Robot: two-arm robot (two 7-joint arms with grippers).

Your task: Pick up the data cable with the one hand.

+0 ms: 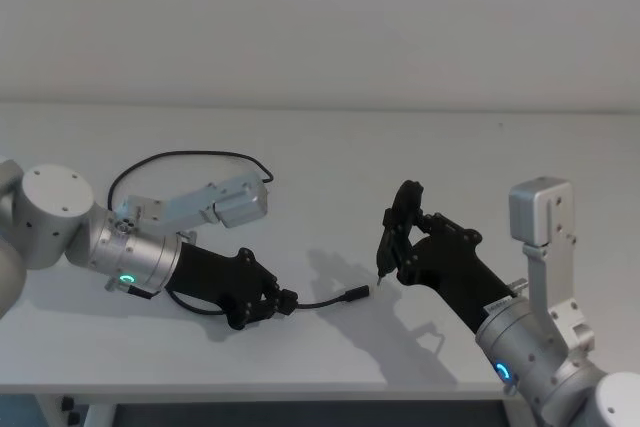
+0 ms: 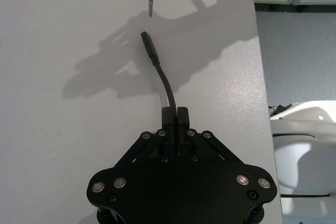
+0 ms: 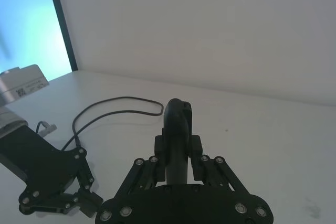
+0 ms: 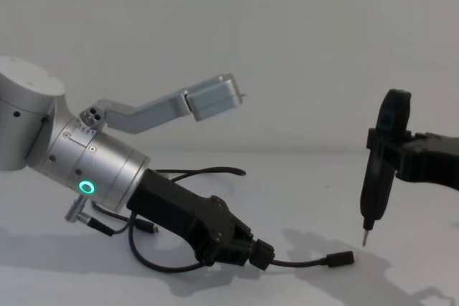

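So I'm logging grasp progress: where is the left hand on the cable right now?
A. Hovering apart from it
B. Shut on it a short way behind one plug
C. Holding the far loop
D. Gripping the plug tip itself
B: the left hand is shut on the cable, and the plug sticks out free ahead of the fingers.

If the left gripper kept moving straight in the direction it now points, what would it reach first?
Probably the white tabletop, as the gripper slants down towards it; depth is uncertain.
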